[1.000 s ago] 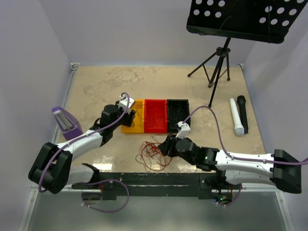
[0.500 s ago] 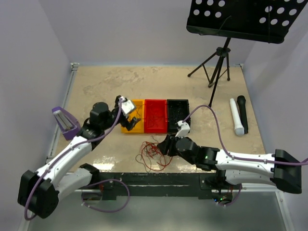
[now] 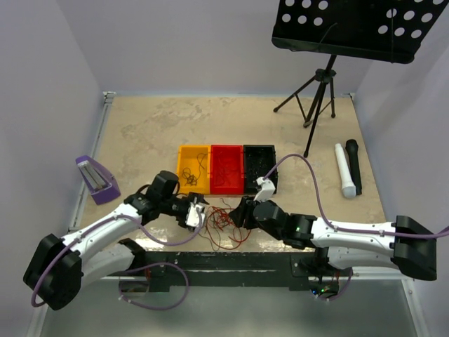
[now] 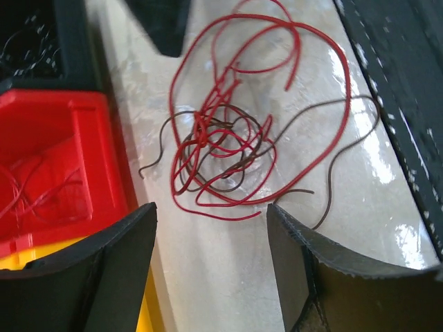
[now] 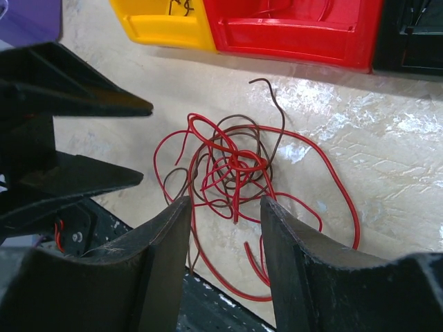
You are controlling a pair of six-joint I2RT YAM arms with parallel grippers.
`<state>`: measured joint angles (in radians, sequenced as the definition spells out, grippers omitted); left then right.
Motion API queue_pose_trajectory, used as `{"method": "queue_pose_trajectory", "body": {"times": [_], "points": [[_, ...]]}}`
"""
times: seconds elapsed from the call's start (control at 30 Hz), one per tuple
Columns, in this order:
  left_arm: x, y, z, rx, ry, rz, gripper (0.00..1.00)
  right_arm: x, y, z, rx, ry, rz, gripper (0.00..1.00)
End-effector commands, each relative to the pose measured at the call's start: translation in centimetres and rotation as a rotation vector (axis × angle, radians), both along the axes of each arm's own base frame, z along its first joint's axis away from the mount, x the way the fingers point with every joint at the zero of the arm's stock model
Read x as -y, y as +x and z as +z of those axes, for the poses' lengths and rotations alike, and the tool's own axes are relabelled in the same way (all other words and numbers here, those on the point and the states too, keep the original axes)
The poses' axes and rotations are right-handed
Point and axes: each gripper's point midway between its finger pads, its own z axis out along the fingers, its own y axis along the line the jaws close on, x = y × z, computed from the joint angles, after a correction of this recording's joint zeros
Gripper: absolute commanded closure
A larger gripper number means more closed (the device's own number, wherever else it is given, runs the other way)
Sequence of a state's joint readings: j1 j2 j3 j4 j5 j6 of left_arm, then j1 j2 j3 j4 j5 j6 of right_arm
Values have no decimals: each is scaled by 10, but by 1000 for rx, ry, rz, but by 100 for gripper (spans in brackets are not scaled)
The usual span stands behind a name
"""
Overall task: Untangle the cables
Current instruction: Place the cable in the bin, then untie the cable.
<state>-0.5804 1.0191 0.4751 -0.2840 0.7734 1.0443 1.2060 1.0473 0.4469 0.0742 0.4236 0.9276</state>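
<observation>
My left arm (image 3: 105, 228) has swung back from the yellow tray (image 3: 193, 179) to the near edge of the table (image 3: 140, 126). My left pincer (image 4: 211, 221) now faces my right pincer (image 5: 225, 204), which has not moved. The left stands wide open, the right partly open, both holding nothing. The cables (image 3: 223, 223), red and brown, lie snarled on the table between them, just short of the red tray (image 3: 226, 175). I judge one drop-off done and the next strand due.

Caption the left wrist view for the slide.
Open left pincer poised before the tangled red and brown cables, red tray beside them.
</observation>
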Motion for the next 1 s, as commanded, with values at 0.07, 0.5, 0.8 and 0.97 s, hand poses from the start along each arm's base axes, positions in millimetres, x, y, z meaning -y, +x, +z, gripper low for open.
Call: {"method": "queue_pose_trajectory", "body": {"times": [0.07,0.5,0.8,0.97], "points": [[8,-17,-11,252,-6,-307,34,-9,1,15,-6,53,-8,51],[30,-31,-17,441,-87,-454,69,-21,0,8,-14,43,27,51],[35,-22,10,502,-114,-423,100,-31,-5,-22,-47,-8,75,51],[30,-28,45,496,-122,-405,100,-36,-10,-57,-104,-70,96,51]]}}
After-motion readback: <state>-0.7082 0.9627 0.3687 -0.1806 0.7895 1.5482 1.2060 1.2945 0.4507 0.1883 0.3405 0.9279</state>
